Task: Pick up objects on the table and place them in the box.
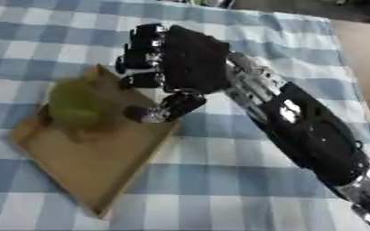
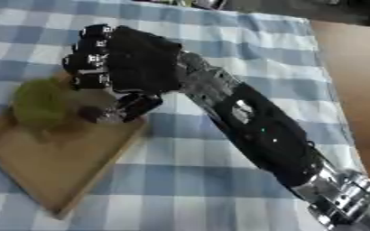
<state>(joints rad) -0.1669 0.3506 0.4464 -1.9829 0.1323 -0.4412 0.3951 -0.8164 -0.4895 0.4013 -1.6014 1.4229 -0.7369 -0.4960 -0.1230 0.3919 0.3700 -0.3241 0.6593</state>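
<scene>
A round green fruit-like object lies in the far corner of a shallow brown cardboard box on the checked tablecloth. My right hand reaches in from the lower right and hovers just right of the green object, over the box's far right edge. Its fingers are curled and close together, with the thumb pointing toward the object, and nothing is held between them. A small gap separates the hand from the green object. My left hand shows in neither view.
A blue and white checked cloth covers the table. The bare brown table edge shows at the right. My black right forearm crosses the middle of the view diagonally.
</scene>
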